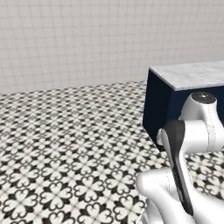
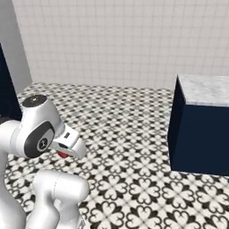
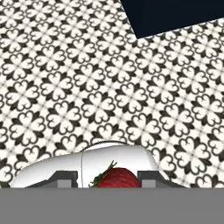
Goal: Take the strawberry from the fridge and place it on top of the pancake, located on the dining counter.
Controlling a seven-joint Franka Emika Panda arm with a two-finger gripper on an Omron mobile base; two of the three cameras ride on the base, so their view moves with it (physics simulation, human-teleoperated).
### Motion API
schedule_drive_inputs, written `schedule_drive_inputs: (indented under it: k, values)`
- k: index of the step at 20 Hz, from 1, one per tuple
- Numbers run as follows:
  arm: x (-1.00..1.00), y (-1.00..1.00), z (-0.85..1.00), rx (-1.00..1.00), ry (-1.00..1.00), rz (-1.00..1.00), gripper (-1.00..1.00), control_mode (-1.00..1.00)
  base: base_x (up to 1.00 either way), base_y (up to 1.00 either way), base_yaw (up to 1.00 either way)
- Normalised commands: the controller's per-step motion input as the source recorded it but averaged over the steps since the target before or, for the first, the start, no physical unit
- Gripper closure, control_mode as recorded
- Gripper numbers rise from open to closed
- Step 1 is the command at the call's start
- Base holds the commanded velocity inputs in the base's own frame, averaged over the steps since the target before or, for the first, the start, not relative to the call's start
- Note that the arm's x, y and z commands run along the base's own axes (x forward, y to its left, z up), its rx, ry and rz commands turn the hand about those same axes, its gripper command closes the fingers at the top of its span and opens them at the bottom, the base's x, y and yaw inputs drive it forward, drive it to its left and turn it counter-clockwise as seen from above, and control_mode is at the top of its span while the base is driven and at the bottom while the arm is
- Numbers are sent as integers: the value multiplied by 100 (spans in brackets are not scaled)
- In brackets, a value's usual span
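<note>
1 strawberry point(image 3: 118, 177) sits between the jaws, which are closed on it, red with a green leaf at its left side; in the right base view it shows as a red spot point(image 2: 63, 154) under the gripper point(image 2: 67, 150), held above the patterned floor point(image 2: 129, 134). To the right stands 1 dining bench point(image 2: 203, 89), marbled top over a navy base, well apart from the gripper. Its navy corner point(image 3: 170, 15) lies far ahead in the hand view. A tiled wall point(image 1: 87, 39) runs behind.
</note>
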Motion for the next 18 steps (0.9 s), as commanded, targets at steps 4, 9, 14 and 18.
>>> schedule_drive_inputs:
  k: [4,9,14,18]
  values:
    - [0,0,0,0,0,0,100,100,97,11,-30]
    - [0,0,0,0,0,0,100,100,100,54,-37]
    - [0,0,0,0,0,0,100,100,100,98,-46]
    - [0,0,0,0,0,0,100,100,100,100,-47]
